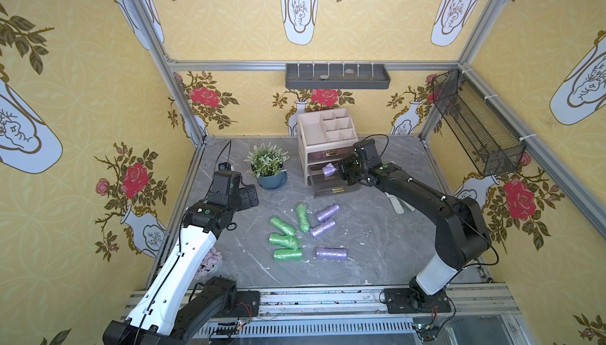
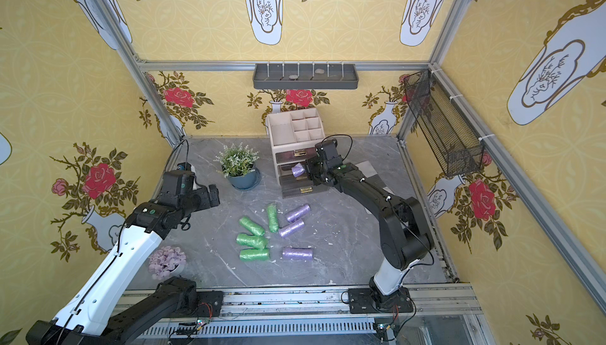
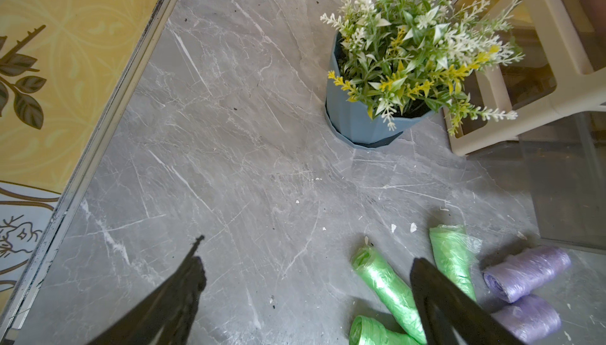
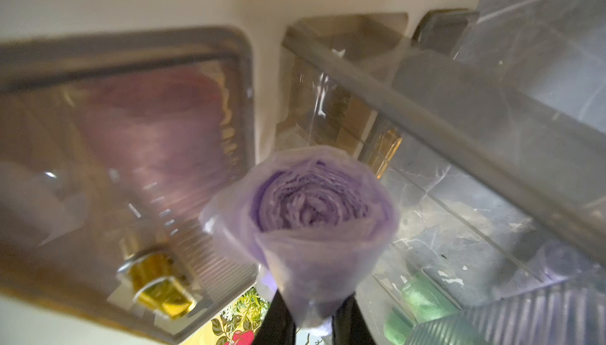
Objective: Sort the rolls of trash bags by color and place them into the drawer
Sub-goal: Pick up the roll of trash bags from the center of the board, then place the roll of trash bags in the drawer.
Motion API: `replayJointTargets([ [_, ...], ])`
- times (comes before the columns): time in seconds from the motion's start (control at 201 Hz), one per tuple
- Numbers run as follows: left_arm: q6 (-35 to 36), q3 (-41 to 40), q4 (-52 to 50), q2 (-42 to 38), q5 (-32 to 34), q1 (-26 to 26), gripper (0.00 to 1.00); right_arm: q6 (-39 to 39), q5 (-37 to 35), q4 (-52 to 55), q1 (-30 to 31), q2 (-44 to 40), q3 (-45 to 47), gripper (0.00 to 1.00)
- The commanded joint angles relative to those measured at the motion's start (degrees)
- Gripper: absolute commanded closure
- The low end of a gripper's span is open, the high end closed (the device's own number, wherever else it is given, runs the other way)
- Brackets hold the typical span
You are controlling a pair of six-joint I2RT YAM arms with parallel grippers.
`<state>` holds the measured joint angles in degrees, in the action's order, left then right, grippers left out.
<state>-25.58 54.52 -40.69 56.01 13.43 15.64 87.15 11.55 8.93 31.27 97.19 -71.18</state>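
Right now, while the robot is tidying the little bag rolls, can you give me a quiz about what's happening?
1. True or false: the right end effector holds a lilac roll close to the drawer unit.
2. How many green rolls lie on the table? A: two. B: four. C: six.
3. Which end effector is open and holding nothing?

Key: 1 true. 2 B. 3 the left end effector.
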Motion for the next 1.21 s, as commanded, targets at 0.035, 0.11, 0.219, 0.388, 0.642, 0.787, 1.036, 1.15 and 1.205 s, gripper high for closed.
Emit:
replayJointTargets([
  [0.035,0.06,-0.64,1.58,-0.24,-0.88,-0.13,0.01,1.15,0.60,-5.79,-0.07,1.40,0.53,0.81],
  [0.11,0.10,-0.82,1.66,-0.37,-0.90,-0.17,0.01,1.22,0.49,-6.54,-0.24,2.12,0.70,0.81],
  [0.219,0.04,-0.81,1.65,-0.55,-0.95,-0.25,0.01,1.44,0.33,-7.85,-0.50,2.77,0.97,0.81],
  [0.388,0.01,-0.99,1.64,-0.81,-0.91,-0.24,0.01,1.40,-0.10,-8.90,-0.94,3.92,0.52,0.80],
  [0.642,0.01,-1.08,1.53,-1.08,-0.92,-0.23,0.01,0.84,0.05,-9.10,-1.48,5.78,-1.65,0.79],
  [0.787,0.03,-1.17,1.49,-1.33,-0.78,-0.22,0.01,0.58,0.05,-8.93,-1.78,6.42,-2.58,0.78],
  [1.036,0.03,-1.26,1.41,-1.60,-0.74,-0.20,0.01,0.24,0.74,-9.09,-2.02,8.16,-3.90,0.76],
  [1.15,0.13,-1.26,1.37,-1.64,-0.62,-0.21,0.01,0.21,0.93,-9.10,-2.00,8.76,-4.46,0.75],
  [1.205,0.15,-1.26,1.33,-1.69,-0.62,-0.22,0.01,0.08,0.93,-9.10,-2.09,9.03,-4.73,0.74],
])
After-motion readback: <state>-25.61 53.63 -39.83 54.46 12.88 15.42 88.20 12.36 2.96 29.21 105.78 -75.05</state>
